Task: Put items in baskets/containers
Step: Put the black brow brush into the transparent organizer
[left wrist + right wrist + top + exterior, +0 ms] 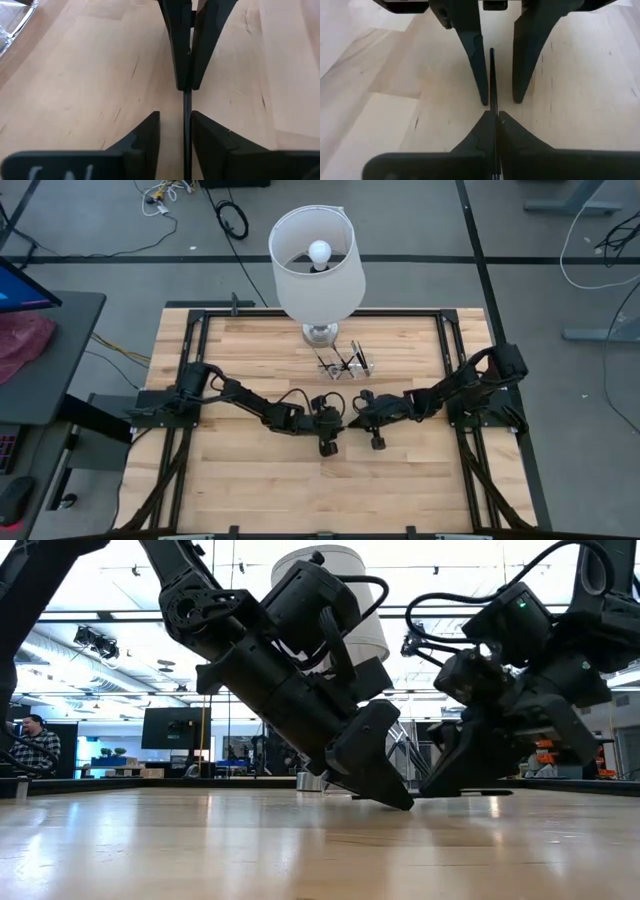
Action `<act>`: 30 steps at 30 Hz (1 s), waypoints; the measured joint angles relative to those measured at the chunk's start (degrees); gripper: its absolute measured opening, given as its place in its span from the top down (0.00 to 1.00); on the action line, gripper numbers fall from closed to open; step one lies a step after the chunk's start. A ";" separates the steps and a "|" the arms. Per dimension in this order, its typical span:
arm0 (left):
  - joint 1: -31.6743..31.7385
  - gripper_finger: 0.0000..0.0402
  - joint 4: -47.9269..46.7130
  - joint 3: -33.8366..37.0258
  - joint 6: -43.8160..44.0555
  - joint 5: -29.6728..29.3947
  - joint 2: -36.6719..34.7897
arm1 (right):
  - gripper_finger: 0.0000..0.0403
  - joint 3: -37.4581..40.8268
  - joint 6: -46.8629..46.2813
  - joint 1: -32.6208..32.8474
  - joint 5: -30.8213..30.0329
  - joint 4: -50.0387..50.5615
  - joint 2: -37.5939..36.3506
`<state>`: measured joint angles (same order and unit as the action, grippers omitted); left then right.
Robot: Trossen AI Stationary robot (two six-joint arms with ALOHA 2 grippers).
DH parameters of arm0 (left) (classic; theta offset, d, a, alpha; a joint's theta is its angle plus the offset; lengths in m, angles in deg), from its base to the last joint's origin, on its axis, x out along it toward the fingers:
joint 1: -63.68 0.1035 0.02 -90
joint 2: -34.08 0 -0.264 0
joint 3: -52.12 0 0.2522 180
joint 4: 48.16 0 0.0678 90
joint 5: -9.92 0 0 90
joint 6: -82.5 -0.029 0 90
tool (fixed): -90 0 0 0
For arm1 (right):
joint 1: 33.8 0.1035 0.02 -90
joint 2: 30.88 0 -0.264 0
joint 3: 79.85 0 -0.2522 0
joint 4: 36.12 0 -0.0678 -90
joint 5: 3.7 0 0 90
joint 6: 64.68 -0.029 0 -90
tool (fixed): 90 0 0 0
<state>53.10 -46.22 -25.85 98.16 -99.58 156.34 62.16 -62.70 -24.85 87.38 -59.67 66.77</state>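
Both grippers meet tip to tip at the table's middle. My right gripper (pixel 495 114) is shut on a thin dark brush handle (pixel 491 75). My left gripper (pixel 176 114) is open, one finger on either side of that handle (pixel 186 107), which runs close along one finger; I cannot tell whether it touches. In the high view the left gripper (pixel 340 423) faces the right gripper (pixel 357 420). The bristle tip is hidden. The clear box (pixel 345 364) stands in front of the lamp with several brushes lying across it. My right gripper pinches the thin dark handle (pixel 492 107) between its two fingertips. It comes slanting down from the table's right. The handle lies along the fingers and sticks out past them into the left gripper's gap. Whether the brush rests on the table I cannot tell.
A white-shaded lamp (pixel 315 255) stands at the table's far middle on a metal base (pixel 320 333), just behind the clear box. The box's corner (pixel 10 25) shows in the left wrist view. Bare wood lies toward the near edge and on both sides of the grippers.
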 joint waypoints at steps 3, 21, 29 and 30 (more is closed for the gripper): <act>0.14 0.78 0.03 0.00 -0.03 0.27 0.01 | 0.99 0.00 0.00 -0.02 -0.65 0.10 -0.02; -1.06 0.97 -0.65 0.00 -1.37 -0.44 -0.52 | 0.81 -0.28 0.31 0.00 -7.40 -4.99 -1.39; -3.86 0.97 -21.25 0.35 -1.09 -15.38 -9.03 | 0.63 -0.20 1.38 2.04 -5.94 -6.68 -15.00; -4.38 0.97 -25.80 0.33 -0.30 -18.16 -11.21 | 0.62 -0.20 1.07 2.56 -4.58 -7.04 -17.16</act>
<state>48.72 -72.02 -25.52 97.86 -117.74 145.13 61.97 -61.64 -22.29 82.80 -66.71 49.61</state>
